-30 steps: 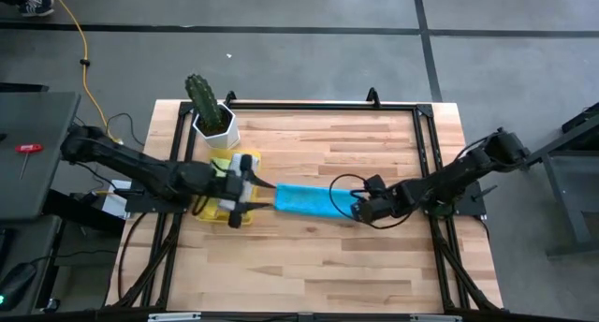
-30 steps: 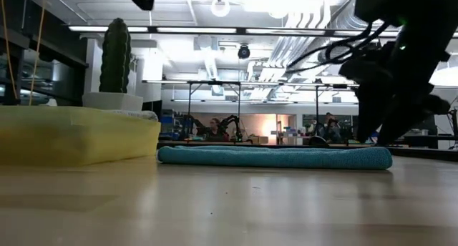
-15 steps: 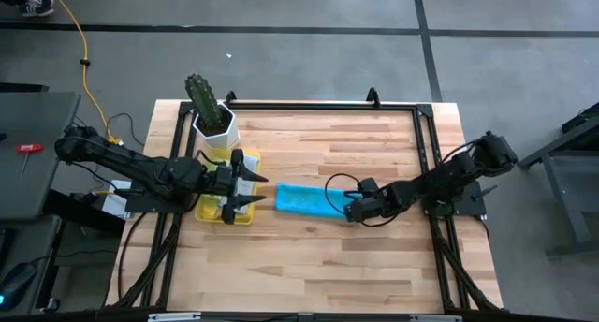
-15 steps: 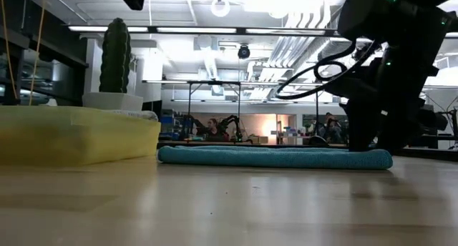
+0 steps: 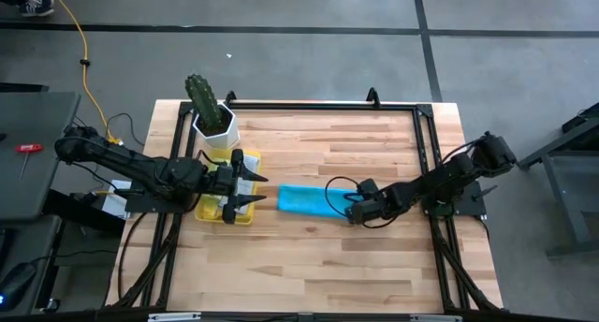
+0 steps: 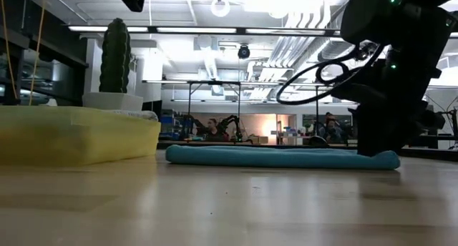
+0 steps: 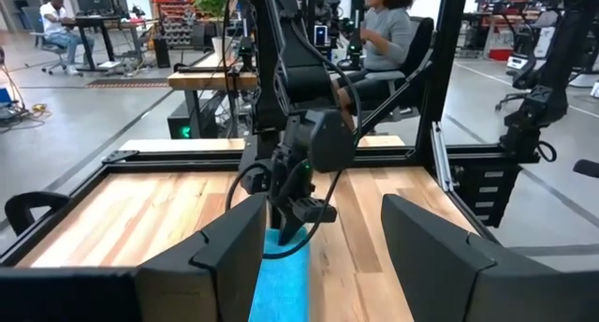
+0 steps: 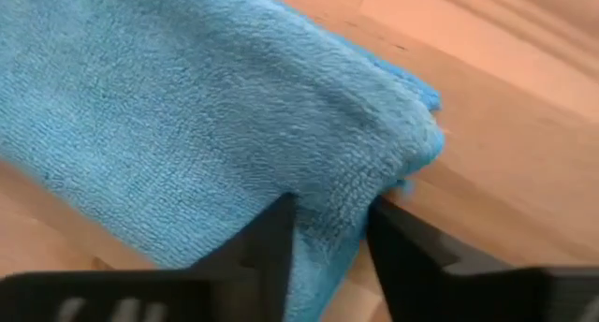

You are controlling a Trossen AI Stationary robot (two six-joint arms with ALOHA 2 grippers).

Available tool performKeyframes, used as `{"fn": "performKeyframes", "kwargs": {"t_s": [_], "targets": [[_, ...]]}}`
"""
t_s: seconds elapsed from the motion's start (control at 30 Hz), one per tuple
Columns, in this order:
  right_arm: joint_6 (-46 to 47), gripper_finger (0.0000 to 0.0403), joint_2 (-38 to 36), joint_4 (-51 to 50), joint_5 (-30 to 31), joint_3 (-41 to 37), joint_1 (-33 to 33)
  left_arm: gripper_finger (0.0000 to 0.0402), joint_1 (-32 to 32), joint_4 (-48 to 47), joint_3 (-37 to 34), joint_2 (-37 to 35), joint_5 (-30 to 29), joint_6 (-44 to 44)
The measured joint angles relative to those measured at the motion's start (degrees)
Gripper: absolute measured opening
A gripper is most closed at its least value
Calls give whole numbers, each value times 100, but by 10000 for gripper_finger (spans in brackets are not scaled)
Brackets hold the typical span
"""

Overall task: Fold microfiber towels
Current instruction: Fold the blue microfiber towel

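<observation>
A light blue microfiber towel [image 5: 304,199], folded into a long strip, lies flat on the wooden table [image 5: 374,266]; the low view shows it as a low roll [image 6: 279,157]. My right gripper [image 5: 351,210] is down at its right end and closing on it [image 8: 328,247]. My left gripper [image 5: 257,189] hangs open and level above a yellow tray [image 5: 225,212], pointing toward the towel with nothing between its fingers [image 7: 318,256]. My right gripper is closing its two fingers around the towel's right end [image 8: 337,205], where the folded cloth bunches up in several layers. The fingers slant down onto it from the table's right side. The rest of the towel lies slack on the table.
A cactus in a white pot [image 5: 213,116] stands at the far left, behind the yellow tray [image 6: 71,135]. Black frame rails run along the table's edges [image 5: 426,144]. Bare wood lies on the near side of the towel. A person sits in the room beyond [image 7: 384,22].
My right gripper has gone down onto the towel's right end. The towel has slid a little toward the table's right edge, still flat. My left gripper has rolled slightly above the tray.
</observation>
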Motion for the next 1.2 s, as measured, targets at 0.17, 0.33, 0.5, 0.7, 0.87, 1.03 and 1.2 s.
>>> {"fn": "performKeyframes", "kwargs": {"t_s": [0.17,0.33,0.5,0.7,0.87,1.03,1.2], "targets": [[-416,33,7,-445,213,0,-7,202,0,-4,0,0,0,0],[-648,15,-138,-1334,303,-13,18,202,0,-18,0,0,-1,1],[-191,5,-596,-2703,219,-47,160,202,0,-59,0,0,0,2],[312,3,-1273,-3841,-122,-37,302,202,-1,-60,0,0,0,2],[426,2,-1790,-3843,-135,-10,286,202,0,-59,0,2,0,2],[496,1,-2119,-3644,258,297,290,202,-2,-56,0,2,-4,2],[149,1,-2194,-2982,616,574,251,202,0,-54,0,2,-70,2]]}}
